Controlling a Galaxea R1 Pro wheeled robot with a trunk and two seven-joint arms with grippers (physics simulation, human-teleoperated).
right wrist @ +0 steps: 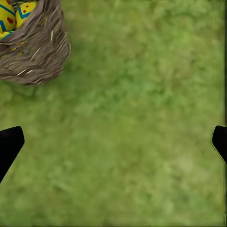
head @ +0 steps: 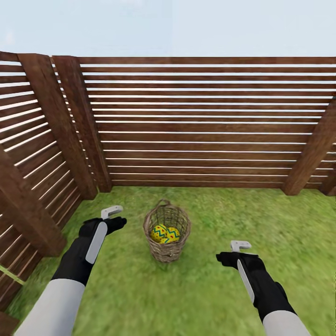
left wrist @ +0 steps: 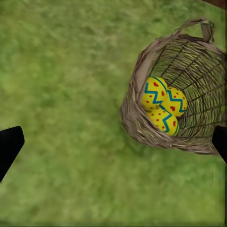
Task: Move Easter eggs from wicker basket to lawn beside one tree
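Three eggs [left wrist: 162, 105] sit together in the basket [head: 166, 233], which stands upright on the lawn [head: 200, 289] near the fence [head: 196, 121] corner. I have my left gripper [head: 113, 218] just beside the basket and my right gripper [head: 232, 254] farther off; both hang wide over grass, holding nothing.

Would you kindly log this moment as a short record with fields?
setting: lawn in a corner of a slatted wooden fence
basket: wicker basket upright on grass
eggs: three Easter eggs inside the basket
left tool: open, empty, beside the basket
right tool: open, empty, over grass
progress: no egg removed yet
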